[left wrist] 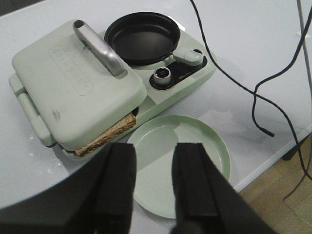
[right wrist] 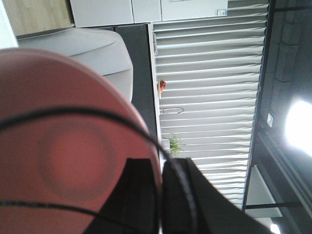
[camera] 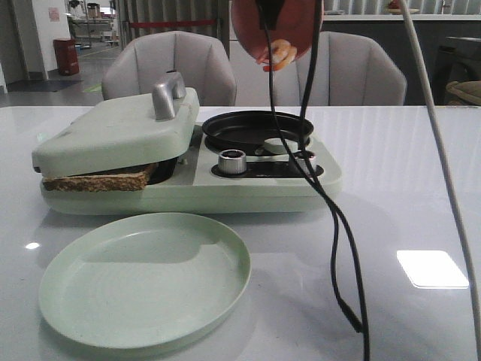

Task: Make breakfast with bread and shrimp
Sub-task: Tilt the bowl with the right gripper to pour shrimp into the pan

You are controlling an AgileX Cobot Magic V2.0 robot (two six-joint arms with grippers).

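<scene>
Front view: green plate [camera: 146, 282] lay nearest camera, at 6 o'clock from sandwich maker [camera: 188, 154]. Bread [camera: 98, 180] sat clamped under closed lid [camera: 116, 131], crust edge poking out. Pink bowl [camera: 276, 30] hung tilted above black pan [camera: 255, 129], at 12 o'clock; shrimp [camera: 279, 55] at its lower rim. Black cable [camera: 331, 218] trailed across table [camera: 406, 188].

Left wrist view: left gripper [left wrist: 153, 180] released, fingers apart above plate [left wrist: 195, 141], holding nothing. Bread [left wrist: 107, 138] showed under lid.

Right wrist view: right gripper [right wrist: 161, 195] clenched on bowl [right wrist: 63, 161] rim.
</scene>
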